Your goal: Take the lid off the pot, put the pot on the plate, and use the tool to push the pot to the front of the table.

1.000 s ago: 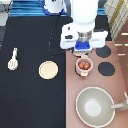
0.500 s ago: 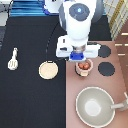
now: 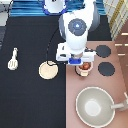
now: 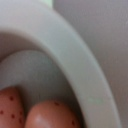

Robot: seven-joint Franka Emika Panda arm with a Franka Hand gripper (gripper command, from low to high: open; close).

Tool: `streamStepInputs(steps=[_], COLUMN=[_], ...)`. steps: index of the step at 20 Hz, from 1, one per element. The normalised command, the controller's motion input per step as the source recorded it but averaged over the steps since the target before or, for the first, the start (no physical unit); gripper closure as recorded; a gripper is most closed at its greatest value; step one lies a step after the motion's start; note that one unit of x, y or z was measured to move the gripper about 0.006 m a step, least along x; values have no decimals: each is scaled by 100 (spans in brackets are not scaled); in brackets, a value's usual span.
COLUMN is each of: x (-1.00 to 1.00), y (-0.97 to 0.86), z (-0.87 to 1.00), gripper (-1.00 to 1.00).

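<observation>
**Claw low over the uncovered pot on the stove counter**

The gripper [image 3: 80, 61] sits directly above the pot [image 3: 84, 68], at the edge of the pinkish stove counter [image 3: 75, 85] where it meets the black table [image 3: 30, 100]. The robot's white hand covers most of the pot in the exterior view, and I cannot tell how far the claw is spread or whether it has hold of anything.

Just under the claw, the part of the pot that shows has reddish contents open to view, with no cover on top. The wrist view is very close: the pot's pale curved rim [image 4: 75, 65] sweeps across it, and reddish, speckled pieces [image 4: 47, 117] lie inside the pot.

Beside the claw, toward the exterior view's left, the plate [image 3: 49, 70] lies bare on the table, near the pot but apart from it. Much farther out on that same side, the tool [image 3: 13, 60] lies on the table, well apart from the claw.

On the claw's other side, toward the exterior view's right, are two black burners [image 3: 103, 51]. Toward the exterior view's bottom from the claw stands the large grey sink basin, its tap reaching in from the right edge.
</observation>
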Motion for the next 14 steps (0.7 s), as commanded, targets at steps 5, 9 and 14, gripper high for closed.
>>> streamStepInputs(steps=[5, 9, 14], x=[22, 14, 3], y=[0, 3, 8], z=[-30, -21, -16], gripper=[-100, 100, 100])
